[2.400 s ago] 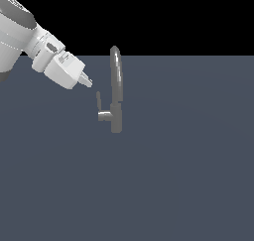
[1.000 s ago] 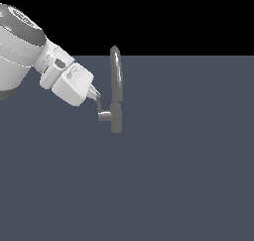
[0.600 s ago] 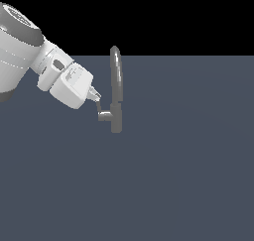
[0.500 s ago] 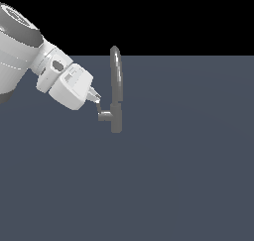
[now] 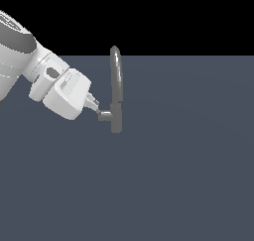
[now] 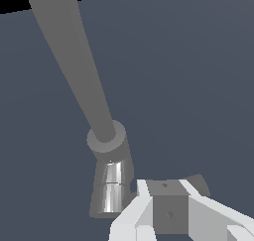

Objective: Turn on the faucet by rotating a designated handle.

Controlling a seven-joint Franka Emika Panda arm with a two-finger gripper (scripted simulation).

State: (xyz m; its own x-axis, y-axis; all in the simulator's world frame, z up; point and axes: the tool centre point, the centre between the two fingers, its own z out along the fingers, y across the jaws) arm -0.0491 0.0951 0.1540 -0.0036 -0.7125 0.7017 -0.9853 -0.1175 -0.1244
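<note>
Gripper (image 5: 95, 105) pressed against the handle (image 6: 171, 206), which sits at the faucet's (image 5: 115, 89) side stub on the exterior view's left; risk: thin lever slips from the fingers (image 6: 133, 216) mid-turn if rotation runs off-axis.

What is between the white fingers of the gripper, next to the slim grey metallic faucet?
A grey block, apparently the gripper's own fingertip pad, sits between the gripper's fingers, beside the faucet. Its lower part is in frame.
</note>
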